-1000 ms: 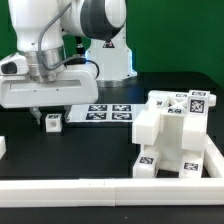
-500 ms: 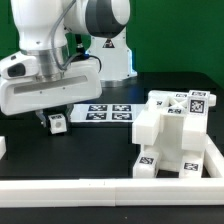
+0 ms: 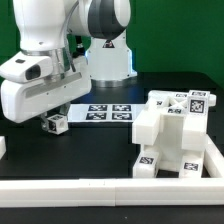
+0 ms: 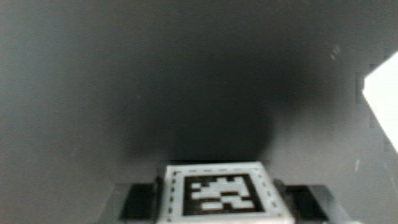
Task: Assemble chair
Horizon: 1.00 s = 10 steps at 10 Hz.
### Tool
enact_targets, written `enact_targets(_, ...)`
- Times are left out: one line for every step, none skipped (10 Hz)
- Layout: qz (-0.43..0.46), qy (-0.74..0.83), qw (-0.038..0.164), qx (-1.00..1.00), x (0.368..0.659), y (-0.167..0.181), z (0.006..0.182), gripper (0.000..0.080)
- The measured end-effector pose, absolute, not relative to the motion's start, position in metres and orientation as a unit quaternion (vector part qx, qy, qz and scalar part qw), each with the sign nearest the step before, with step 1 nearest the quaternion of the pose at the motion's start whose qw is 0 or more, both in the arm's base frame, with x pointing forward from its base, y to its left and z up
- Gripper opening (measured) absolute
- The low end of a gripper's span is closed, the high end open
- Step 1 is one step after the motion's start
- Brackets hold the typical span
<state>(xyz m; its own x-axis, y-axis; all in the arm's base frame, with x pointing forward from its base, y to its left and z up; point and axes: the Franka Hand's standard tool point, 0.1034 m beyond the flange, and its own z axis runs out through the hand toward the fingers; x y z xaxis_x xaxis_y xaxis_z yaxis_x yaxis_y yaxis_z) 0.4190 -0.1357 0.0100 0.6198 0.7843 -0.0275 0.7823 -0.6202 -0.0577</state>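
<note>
- The robot arm [image 3: 60, 50] leans in from the exterior view's left, its white wrist housing tilted over the black table [image 3: 100, 140].
- Below the housing, the gripper [image 3: 54, 124] is closed on a small white cube [image 3: 57, 123] that bears a black-and-white tag; the jaws stand narrow, one on either side of the piece.
- The wrist view agrees: the cube [image 4: 221, 190] sits between the two dark fingers [image 4: 139, 200], tag face towards the camera, with the dark table blurred beyond it.
- I cannot tell whether the cube rests on the table or hangs just above it.
- Just beside the cube, towards the exterior view's right, the marker board [image 3: 108, 113] lies flat on the table with its tags in rows.
- Well apart from the gripper, on the exterior view's right, stands a cluster of blocky white chair parts [image 3: 170, 135], several of them tagged, stacked and pressed close together.
- That cluster sits in the corner formed by the plain white border rail [image 3: 100, 187], which runs along the near edge of the table and turns up the right side.
- A small white piece [image 3: 3, 146] shows at the left edge, cut off by the frame.
- Behind the table hangs a green backdrop [image 3: 180, 35].
</note>
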Motion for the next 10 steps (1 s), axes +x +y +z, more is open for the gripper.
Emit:
enact_targets(0.026,-0.456,0.019,-0.89,0.419,-0.136,0.01,0.0281)
enact_targets(0.024,-0.49,0.018,-0.871,0.419,-0.133,0.009,0.0281)
enact_targets(0.025,-0.543,0.021,-0.839,0.418,-0.131,0.008,0.0281)
enact_targets(0.028,-0.597,0.02,-0.802,0.421,-0.129,0.009,0.0281)
enact_targets(0.033,-0.661,0.019,-0.75,0.423,-0.126,0.009,0.0281)
enact_targets(0.04,-0.692,0.017,-0.721,0.423,-0.125,0.008,0.0281)
enact_targets(0.042,-0.708,0.016,-0.705,0.422,-0.128,0.008,0.0281)
enact_targets(0.046,-0.731,0.016,-0.681,0.421,-0.13,0.008,0.0281)
enact_targets(0.049,-0.752,0.015,-0.657,0.421,-0.132,0.008,0.0281)
enact_targets(0.052,-0.763,0.015,-0.644,0.42,-0.133,0.008,0.0281)
